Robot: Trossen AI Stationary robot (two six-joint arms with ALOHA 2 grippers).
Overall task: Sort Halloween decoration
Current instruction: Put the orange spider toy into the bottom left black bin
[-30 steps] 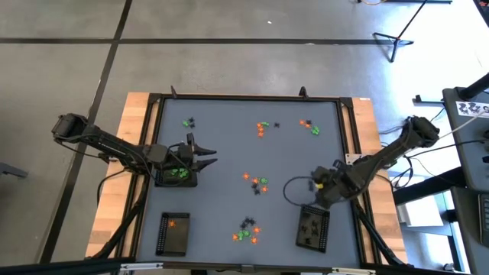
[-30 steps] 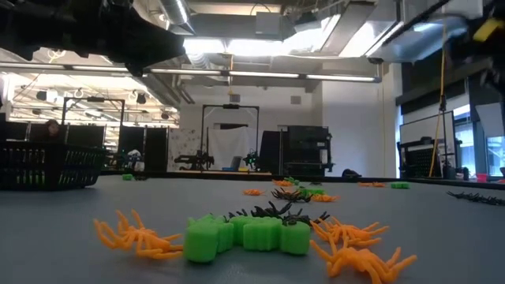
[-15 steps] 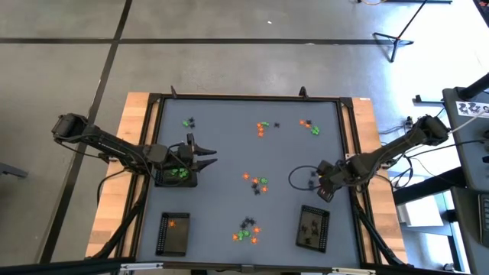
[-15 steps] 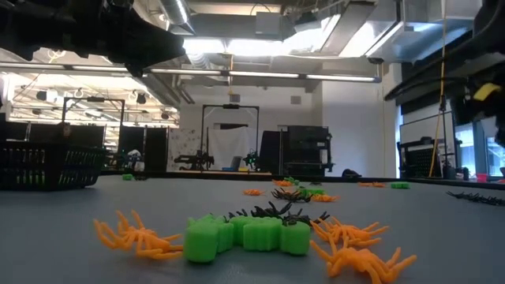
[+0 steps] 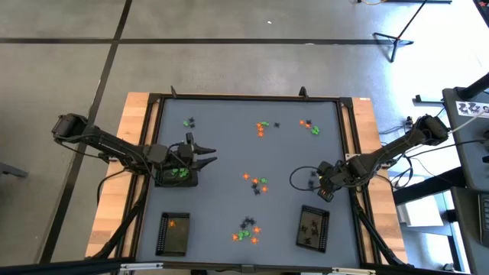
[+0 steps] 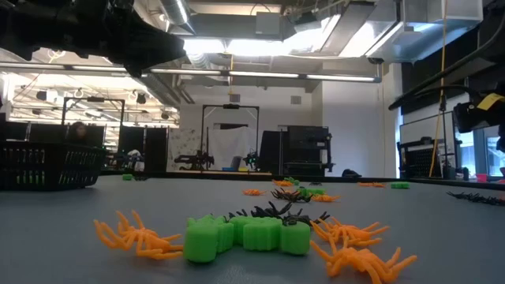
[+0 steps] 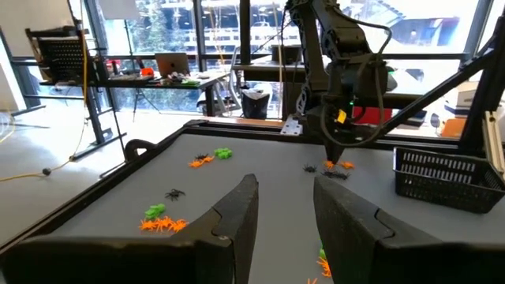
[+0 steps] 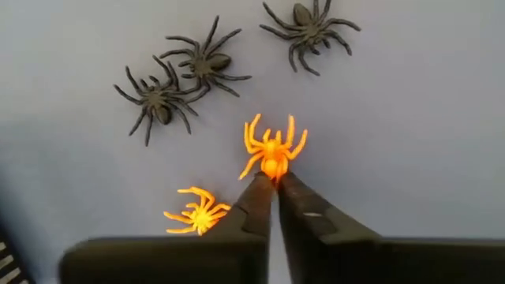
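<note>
The Halloween decoration lies in small heaps of orange, green and black trinkets on the grey table (image 5: 229, 153). My right gripper (image 8: 274, 180) is down at the right side (image 5: 316, 182), shut on an orange spider (image 8: 273, 147). Beside it lie three black spiders (image 8: 207, 58) and a second orange spider (image 8: 197, 213). My left gripper (image 7: 284, 197) hovers open with nothing between its fingers, above the left tray (image 5: 177, 175) that holds green pieces. My right gripper pinches the orange spider by the rear of its body (image 8: 274, 165), only at the free ends of its two fingers. The fingers come from above, slanting down. The spider lies flat on the table, its legs spread away from the fingers.
A tray with orange pieces (image 5: 173, 233) stands near left, and a tray with black pieces (image 5: 313, 228) near right. Loose heaps lie at the far side (image 5: 261, 128) (image 5: 309, 126) (image 5: 189, 122), in the middle (image 5: 256, 182) and near the front edge (image 5: 247, 231).
My right gripper has gone from above the near right tray a little toward the table's far edge and has come down to the table at the spiders. My left gripper has kept still.
</note>
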